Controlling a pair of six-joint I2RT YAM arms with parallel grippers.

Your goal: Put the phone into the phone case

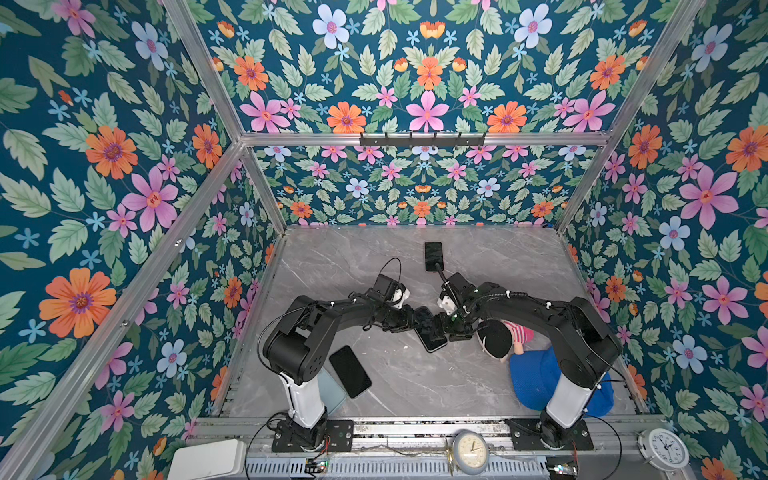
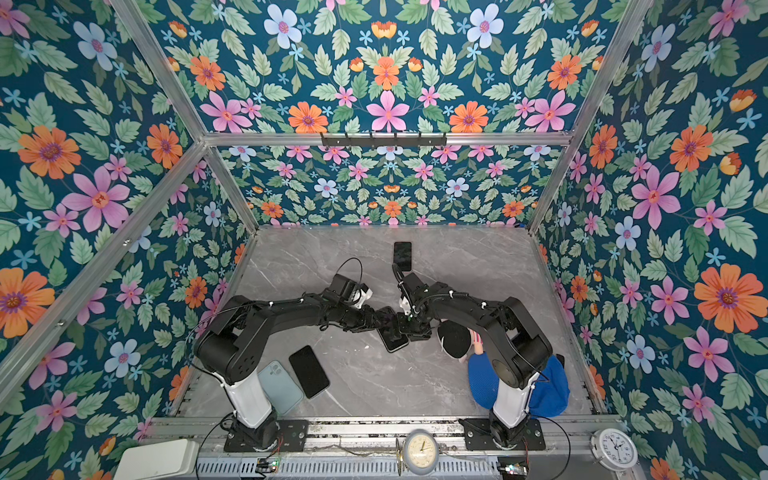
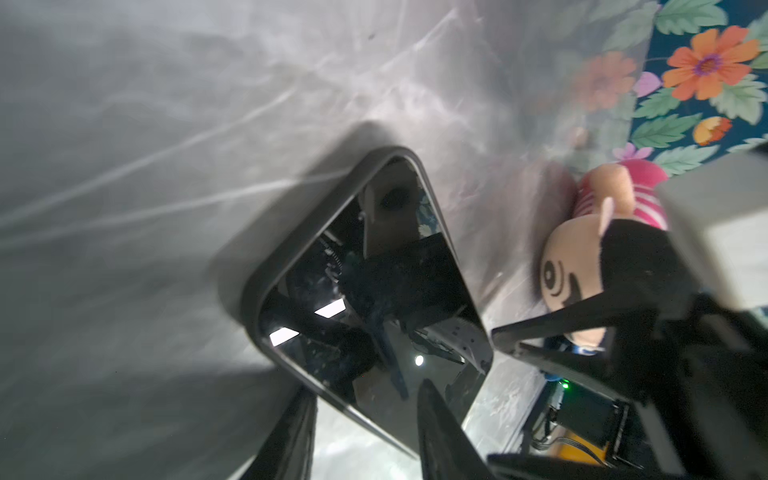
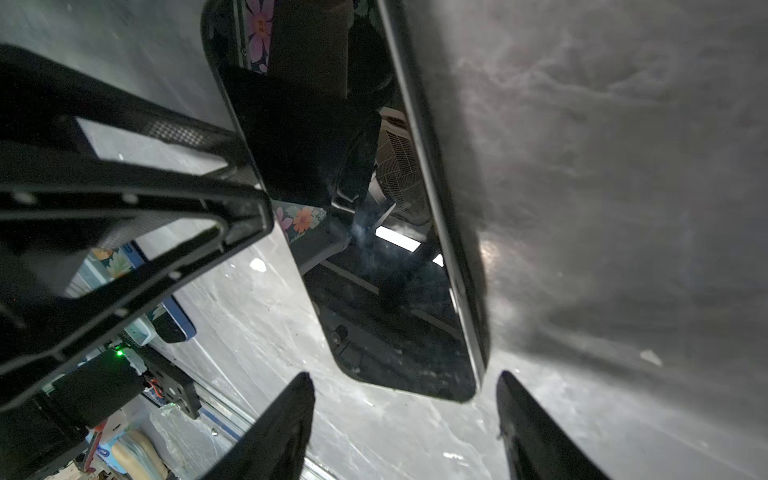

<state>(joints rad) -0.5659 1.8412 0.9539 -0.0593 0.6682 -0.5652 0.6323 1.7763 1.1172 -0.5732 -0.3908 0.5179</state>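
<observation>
A black phone (image 1: 432, 343) with a glossy screen lies on the middle of the grey marble table (image 1: 415, 386). My left gripper (image 3: 365, 390) is part open at the phone (image 3: 374, 270), one finger under its long edge and one on the screen. A matte dark rim (image 3: 266, 266), like a phone case, runs round its far corners; a silvery edge (image 4: 465, 291) shows on the other side. My right gripper (image 4: 405, 376) is open, its fingers (image 4: 299, 415) on either side of the phone's near end (image 4: 395, 332), not touching it. In both top views the two grippers meet at the phone (image 2: 395, 343).
A flat black slab (image 1: 350, 371) and a pale blue phone-shaped piece (image 2: 280, 386) lie by the left arm's base. Another black phone (image 1: 433, 256) lies at the back. A plush doll (image 1: 498, 336) and a blue cap (image 1: 536, 382) lie under the right arm.
</observation>
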